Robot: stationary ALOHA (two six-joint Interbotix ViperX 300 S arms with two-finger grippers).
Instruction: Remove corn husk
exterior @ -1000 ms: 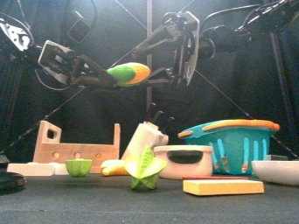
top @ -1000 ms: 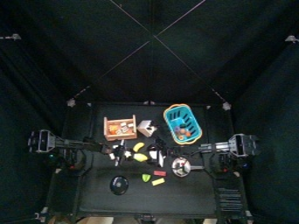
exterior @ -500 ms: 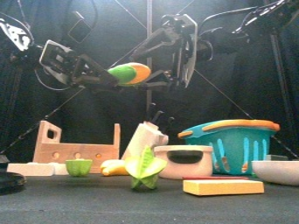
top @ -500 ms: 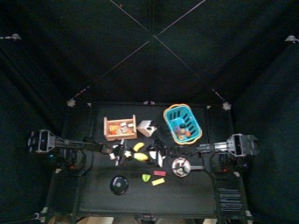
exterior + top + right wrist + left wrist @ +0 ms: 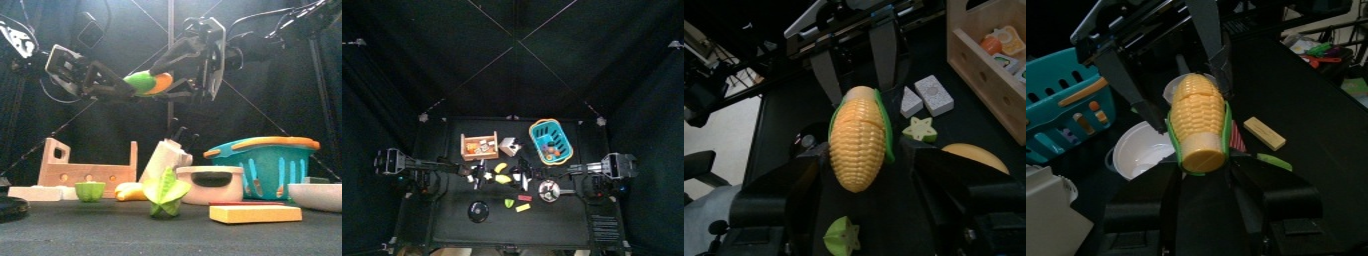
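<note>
1. The yellow corn cob (image 5: 150, 82) with its light-green corn husk (image 5: 1229, 128) is held in mid-air above the table, gripped at one end between the left gripper's (image 5: 1197, 160) partly open jaws.
2. The right gripper (image 5: 862, 165) has its jaws on either side of the cob's other end; I cannot tell whether they press it.
3. Compared with a second ago, the right gripper has moved closer onto the cob, its jaws narrowing slightly.
4. Below: one teal plastic basket (image 5: 261, 160), one wooden crate (image 5: 83, 165), a green star fruit.
</note>
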